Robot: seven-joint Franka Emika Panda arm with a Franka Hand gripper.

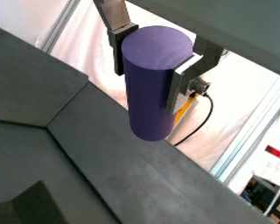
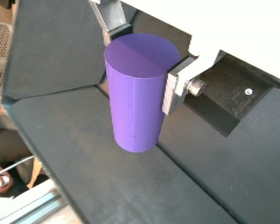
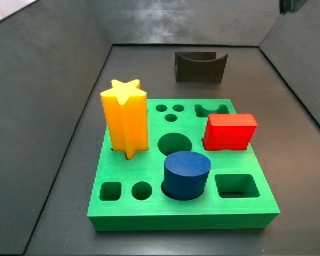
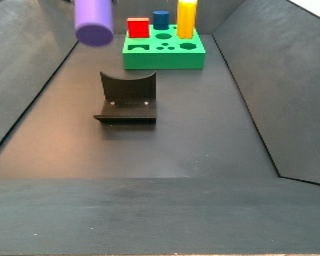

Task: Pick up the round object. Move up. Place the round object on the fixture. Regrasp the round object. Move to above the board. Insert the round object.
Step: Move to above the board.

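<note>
Now I see the gripper (image 1: 154, 63) holding the round object (image 2: 137, 92) between its fingers (image 1: 116, 42), high above the floor; the fixture (image 4: 125, 98) sits below, the board (image 4: 166, 52) at twelve o'clock behind it.

Yellow star block (image 3: 123, 118): we see it upright, the tallest piece, at 10 o'clock from the dark blue cylinder.
Dark blue cylinder (image 3: 186, 175): upright, standing on the green board with the others.
Red cube (image 3: 231, 131): at 1 o'clock from the cylinder.
Floor (image 4: 190, 140): dark grey, with sloped walls.
Black cable (image 1: 192, 124): in a wrist view we see it curving beyond the floor's edge.
</note>
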